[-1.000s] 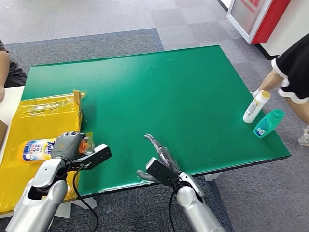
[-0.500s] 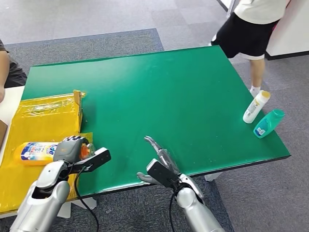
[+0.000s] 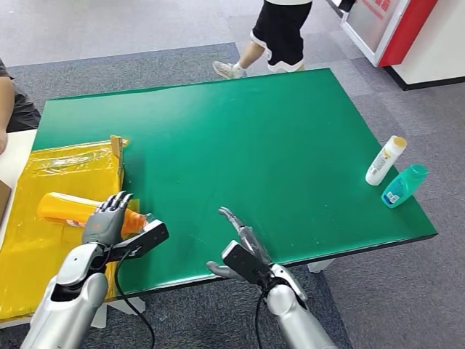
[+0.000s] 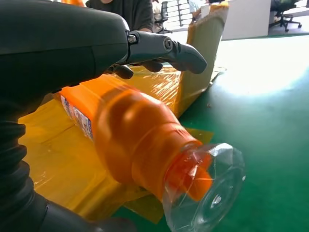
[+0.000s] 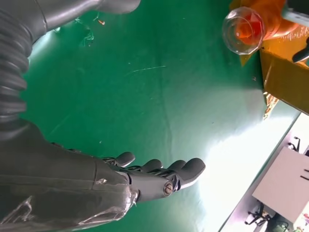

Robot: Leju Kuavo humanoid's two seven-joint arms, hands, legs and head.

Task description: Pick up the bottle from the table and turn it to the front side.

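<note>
Since the earlier frames, orange bottle has rolled: label then faced up, plain orange side faces up now, and the fingers over it have spread. Person has walked from right edge to top centre.

Lower centre: right hand open, fingers extended, holding nothing, above the green table near edge.
Lower left: left hand over the bottle's neck end, fingers apart; firm hold or mere contact, cannot tell. Bottle lies on yellow sheet, clear cap toward table.
Right edge: white bottle beside teal bottle.
Top centre: person's legs.
</note>
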